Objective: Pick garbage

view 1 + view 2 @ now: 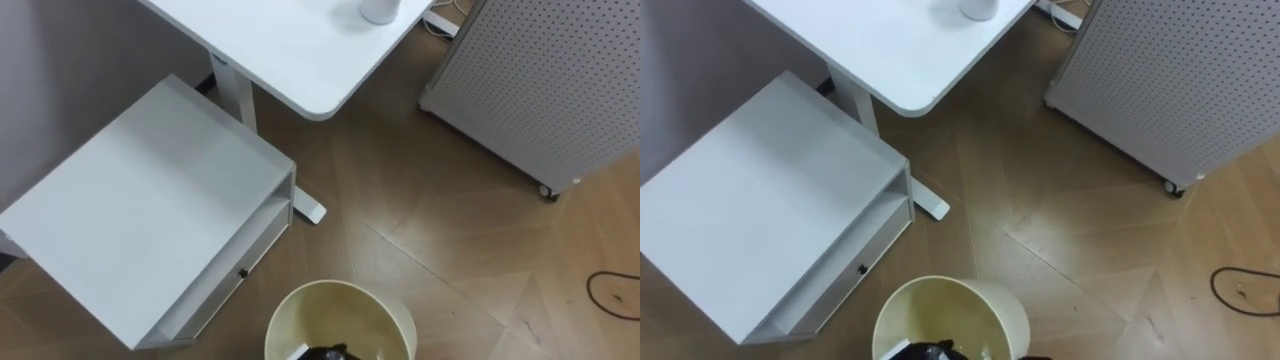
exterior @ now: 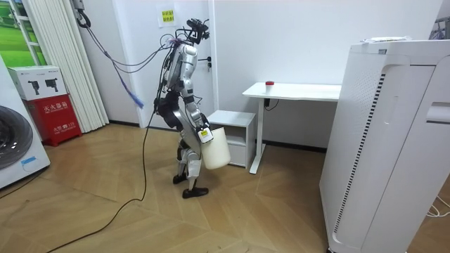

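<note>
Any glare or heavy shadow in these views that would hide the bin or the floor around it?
Left eye view: a pale sheen crosses the floor to the right of the bin, mild and hiding nothing; a soft shadow lies under the desk. Room view: the light is even, with only a faint shadow at the robot's feet, and the bin is well lit.

Robot stands with knees bent and torso leaning a little forward, facing the room view's right. Right arm hangs down by the hip, elbow slightly bent, forearm forward. Right hand (image 2: 203, 135) at hip height, clamped on the rim of the bin (image 2: 216, 151), which hangs before the thighs.
</note>
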{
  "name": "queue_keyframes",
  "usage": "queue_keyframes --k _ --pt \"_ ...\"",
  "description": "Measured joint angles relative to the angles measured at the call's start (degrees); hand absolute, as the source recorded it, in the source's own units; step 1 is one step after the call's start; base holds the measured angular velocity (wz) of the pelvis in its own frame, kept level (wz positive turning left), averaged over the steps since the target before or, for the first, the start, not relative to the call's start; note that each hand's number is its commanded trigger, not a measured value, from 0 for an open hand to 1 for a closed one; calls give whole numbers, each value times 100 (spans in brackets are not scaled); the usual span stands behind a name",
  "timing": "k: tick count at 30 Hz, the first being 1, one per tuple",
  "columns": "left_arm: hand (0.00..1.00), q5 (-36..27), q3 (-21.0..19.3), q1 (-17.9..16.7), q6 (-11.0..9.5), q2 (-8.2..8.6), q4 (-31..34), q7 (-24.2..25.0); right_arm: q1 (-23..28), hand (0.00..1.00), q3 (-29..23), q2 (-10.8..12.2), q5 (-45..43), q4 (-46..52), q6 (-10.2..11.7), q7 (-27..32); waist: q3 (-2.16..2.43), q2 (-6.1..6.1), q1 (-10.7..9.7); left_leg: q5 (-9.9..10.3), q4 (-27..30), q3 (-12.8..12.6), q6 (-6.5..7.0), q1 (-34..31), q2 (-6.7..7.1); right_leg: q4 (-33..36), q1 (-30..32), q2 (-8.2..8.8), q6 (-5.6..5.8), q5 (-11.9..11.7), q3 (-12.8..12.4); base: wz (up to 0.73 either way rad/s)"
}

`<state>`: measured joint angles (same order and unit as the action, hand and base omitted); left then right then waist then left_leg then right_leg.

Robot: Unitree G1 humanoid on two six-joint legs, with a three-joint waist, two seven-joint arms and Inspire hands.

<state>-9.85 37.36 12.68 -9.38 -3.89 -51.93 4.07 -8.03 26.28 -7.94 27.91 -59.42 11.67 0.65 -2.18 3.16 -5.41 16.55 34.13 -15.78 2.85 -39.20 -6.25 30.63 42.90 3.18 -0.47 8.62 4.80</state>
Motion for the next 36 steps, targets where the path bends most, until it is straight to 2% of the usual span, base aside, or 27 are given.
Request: queue_keyframes --k 4,9,13,15,17,20,22,25,28,31,33,36 --pt "0 246 0 -93 -106 -81 134 2 1 100 -1 1 -98 -27 14 -3 -1 -2 65 -5 -31 -16 -8 46 2 -48 -24 -13 -3 -5 -7 -1" --pt "0 332 -25 -98 -120 -128 132 -3 -31 100 1 -2 -124 -85 9 -61 -5 -9 134 -5 -24 -18 -9 98 -5 -32 -83 6 -11 -10 69 -1" --pt "0 487 -103 -169 -206 -279 223 -2 -32 100 -69 -5 -183 -252 13 -279 -17 -26 131 -3 -82 -21 -11 326 -6 -100 -314 29 -27 -26 159 0" --pt "0 611 -167 -252 -242 -368 385 -2 -20 100 -86 -32 -186 -300 13 -414 -32 -50 130 1 -155 -16 -11 434 2 -125 -428 37 -26 -26 172 0" --pt "0 746 -241 -296 -255 -417 528 -1 -11 100 -91 -110 -188 -321 15 -578 -71 -111 150 8 -196 -17 -8 618 5 -210 -612 39 -17 -31 183 0" --pt "0 872 -342 -316 -292 -480 727 4 -6 100 -134 -148 -229 -444 21 -712 -79 -167 189 8 -270 -31 -11 880 25 -234 -846 74 -12 -26 179 -1" --pt "0 970 -457 -352 -397 -522 902 6 2 100 -225 -166 -333 -543 26 -750 -78 -218 219 7 -305 -29 -13 1019 27 -294 -998 67 -10 -27 182 0" --pt "0 1087 -622 -490 -547 -606 1320 19 88 100 -455 -212 -414 -571 33 -807 -62 -248 246 -9 -469 -28 -28 1331 101 -360 -1262 63 18 -11 161 0" --pt "0 1299 -757 -620 -580 -642 1685 75 245 100 -630 -323 -512 -535 57 -936 -33 -292 251 -12 -687 -27 -33 1741 145 -562 -1668 58 58 -12 162 0" --pt "0 1304 -766 -654 -603 -735 2053 180 348 100 -629 -492 -532 -501 81 -1014 19 -357 240 -41 -932 -30 -34 2113 205 -723 -2030 68 104 -27 165 0" --pt "0 1307 -793 -658 -609 -774 2207 184 397 100 -638 -511 -540 -550 80 -1008 46 -368 236 -44 -1015 -69 -38 2344 214 -814 -2240 64 118 -23 169 -5" --pt "0 1292 -828 -726 -609 -965 2814 185 496 100 -815 -535 -542 -529 75 -1007 70 -379 245 -46 -1162 -132 -41 2635 224 -911 -2483 58 127 -18 167 -8"
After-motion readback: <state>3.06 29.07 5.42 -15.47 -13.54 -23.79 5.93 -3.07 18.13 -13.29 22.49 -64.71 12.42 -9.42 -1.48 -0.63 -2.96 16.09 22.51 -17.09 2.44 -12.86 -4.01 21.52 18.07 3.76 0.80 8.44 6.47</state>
